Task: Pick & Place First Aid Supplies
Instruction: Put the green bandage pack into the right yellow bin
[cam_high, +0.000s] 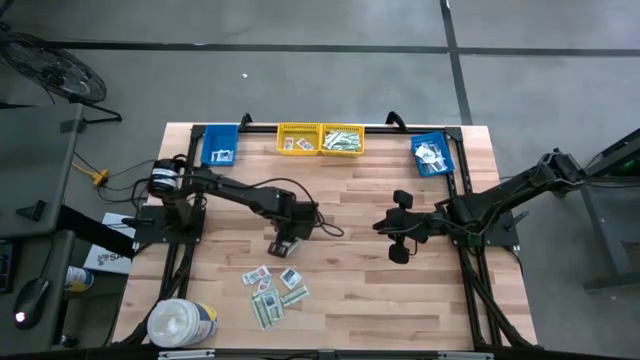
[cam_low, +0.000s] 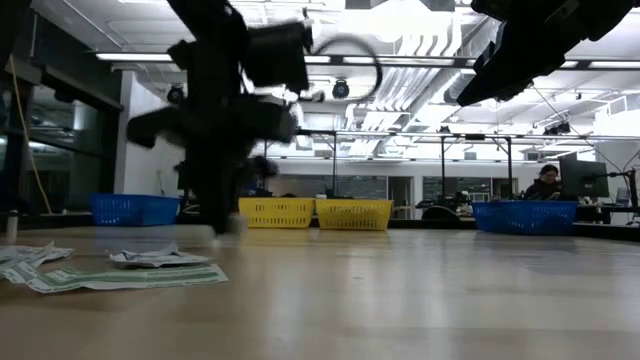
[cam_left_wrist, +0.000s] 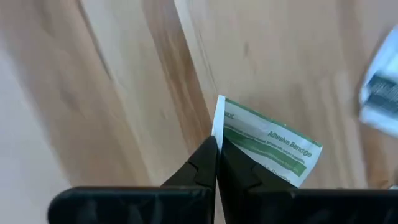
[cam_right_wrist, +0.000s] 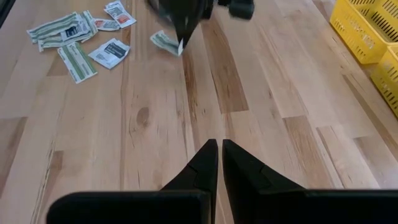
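The first aid supplies are small flat paper packets. Several lie in a loose pile (cam_high: 274, 289) near the table's front, seen also in the right wrist view as a pile (cam_right_wrist: 78, 37). Just beyond the pile, my left gripper (cam_high: 283, 243) points down and is shut on one green-and-white strip packet (cam_left_wrist: 268, 146). My right gripper (cam_high: 382, 226) hangs shut and empty above the table's middle right, its fingertips (cam_right_wrist: 219, 146) over bare wood. My left gripper pinches the strip packet by one short end, near a corner, between its two fingertips. The fingers come from above, pointing steeply down. The packet slants out sideways below them (cam_right_wrist: 163, 41); whether its low end is on the table I cannot tell.
Two yellow bins (cam_high: 320, 140) stand at the far edge, between a blue bin (cam_high: 221, 146) on the left and another blue bin (cam_high: 432, 156) on the right. A big white tub (cam_high: 181, 323) sits at the near left corner. Bare wood lies between the arms.
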